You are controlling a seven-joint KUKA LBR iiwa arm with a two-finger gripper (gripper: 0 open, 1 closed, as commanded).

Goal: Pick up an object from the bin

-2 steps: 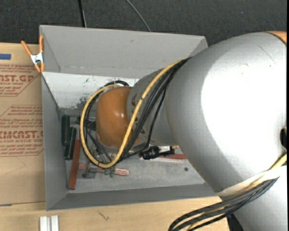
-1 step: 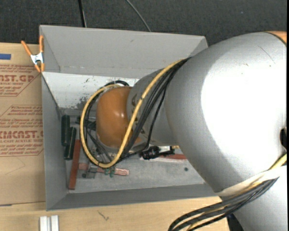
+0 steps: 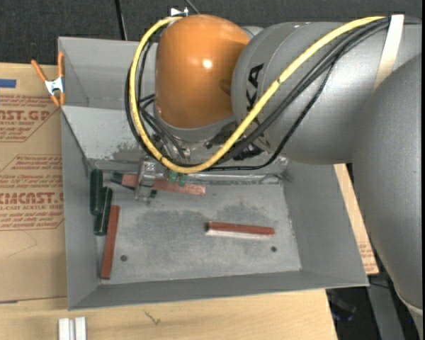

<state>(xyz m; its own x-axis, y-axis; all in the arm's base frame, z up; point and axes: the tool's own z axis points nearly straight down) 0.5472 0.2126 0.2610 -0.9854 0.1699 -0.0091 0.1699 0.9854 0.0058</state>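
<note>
Pincer (image 3: 147,183) low at back of grey metal bin (image 3: 78,140), touching short red-brown flat stick (image 3: 188,188) lying just beside it. Can't tell if pincer open or closed.

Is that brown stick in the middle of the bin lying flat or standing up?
Lying flat: the brown stick rests full length on the floor of the bin.

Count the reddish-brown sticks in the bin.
3. A reddish-brown flat stick lies mid-floor; a second stick runs along the left wall; a third stick lies by the tool near the back wall. The arm may hide more.
</note>
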